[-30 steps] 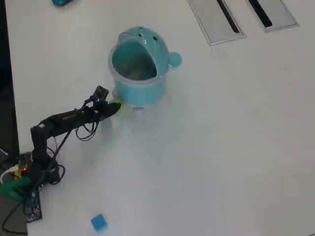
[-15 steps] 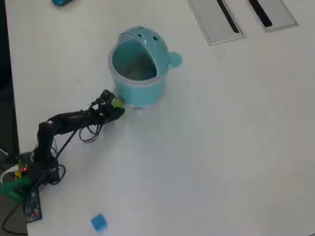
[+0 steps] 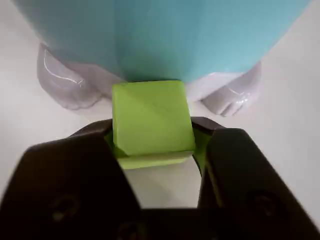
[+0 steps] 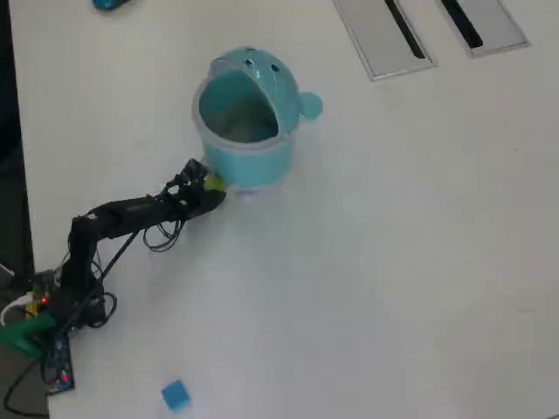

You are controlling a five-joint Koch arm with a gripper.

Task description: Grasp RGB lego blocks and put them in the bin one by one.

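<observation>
Where the yellow-green block (image 3: pixel 151 119) sits clamped between the black jaws of the claw (image 3: pixel 152 137), it lies close against the foot of the teal bin (image 4: pixel 249 157) (no readable markings). Blue block (image 4: pixel 175 394): alone on the white bench (image 4: pixel 393 262), well apart.

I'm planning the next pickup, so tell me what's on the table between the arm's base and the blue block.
Only bare white table, in the overhead view; the blue block lies apart from the arm's base.
</observation>
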